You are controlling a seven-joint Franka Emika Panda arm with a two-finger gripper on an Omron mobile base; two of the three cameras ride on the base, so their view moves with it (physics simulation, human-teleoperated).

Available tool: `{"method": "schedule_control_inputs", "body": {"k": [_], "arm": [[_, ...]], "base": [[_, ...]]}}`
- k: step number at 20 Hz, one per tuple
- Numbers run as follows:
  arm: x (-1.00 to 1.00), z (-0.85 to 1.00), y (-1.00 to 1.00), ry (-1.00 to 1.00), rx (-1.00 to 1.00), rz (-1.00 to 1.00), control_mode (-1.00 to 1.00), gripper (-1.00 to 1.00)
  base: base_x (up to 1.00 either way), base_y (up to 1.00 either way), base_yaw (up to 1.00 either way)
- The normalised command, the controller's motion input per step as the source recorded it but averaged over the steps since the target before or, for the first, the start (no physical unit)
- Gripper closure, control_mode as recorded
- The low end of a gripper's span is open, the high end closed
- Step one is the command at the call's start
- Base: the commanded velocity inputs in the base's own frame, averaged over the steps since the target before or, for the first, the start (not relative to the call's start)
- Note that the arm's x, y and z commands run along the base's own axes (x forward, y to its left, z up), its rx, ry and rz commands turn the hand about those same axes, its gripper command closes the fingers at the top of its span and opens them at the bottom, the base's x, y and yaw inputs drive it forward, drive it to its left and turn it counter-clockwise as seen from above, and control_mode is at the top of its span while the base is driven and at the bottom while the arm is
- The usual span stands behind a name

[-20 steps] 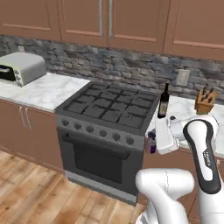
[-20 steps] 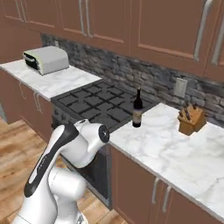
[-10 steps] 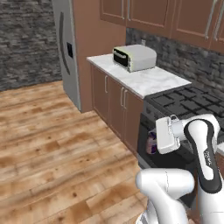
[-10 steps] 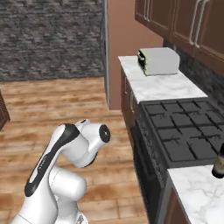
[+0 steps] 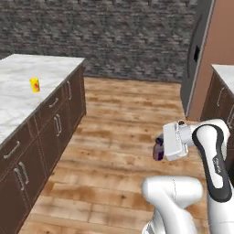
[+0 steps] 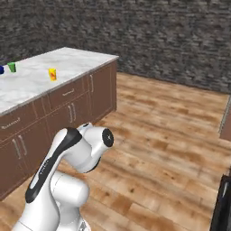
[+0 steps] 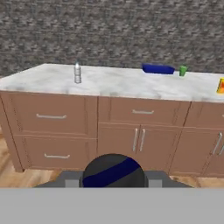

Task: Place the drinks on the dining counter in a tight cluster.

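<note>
My gripper (image 5: 159, 147) is shut on a tiny purple-brown bottle (image 5: 158, 149), held out over the wooden floor. In the hand view that bottle's dark round top (image 7: 113, 171) sits between the fingertips at the bottom. The dining counter (image 7: 118, 84) stretches across ahead, with a white marble top and brown drawers. A small clear water bottle (image 7: 77, 73) stands upright on its left part. The same counter (image 5: 27, 84) is at the left of the left base view and at the left in the right base view (image 6: 67, 61).
On the counter stand a yellow-orange container (image 5: 34, 85) (image 6: 53, 74) (image 7: 221, 85), a green cup (image 6: 11, 67) (image 7: 183, 70) and a blue item (image 7: 157, 68). A stone wall runs behind. A dark refrigerator (image 5: 197, 55) stands at the right. Wooden floor (image 5: 119, 119) lies between me and the counter.
The base has turned, so both base views swung from the stove and wall cabinets to the dining counter and stone wall. The bottle has stayed in my gripper.
</note>
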Motion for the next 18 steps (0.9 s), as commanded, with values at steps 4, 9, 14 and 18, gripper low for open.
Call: {"method": "schedule_control_inputs", "body": {"k": [4, 9, 14, 18], "arm": [[0.00, 0.00, 0.00, 0.00, 0.00, 0.00, 1.00, 1.00], [0.00, 0.00, 0.00, 0.00, 0.00, 0.00, 1.00, 1.00], [0.00, 0.00, 0.00, 0.00, 0.00, 0.00, 1.00, 1.00], [0.00, 0.00, 0.00, 0.00, 0.00, 0.00, 1.00, 1.00]], "base": [[0.01, 0.00, 1.00], [0.23, 0.00, 0.89], [0.44, 0.00, 0.74], [0.77, 0.00, 0.24]]}}
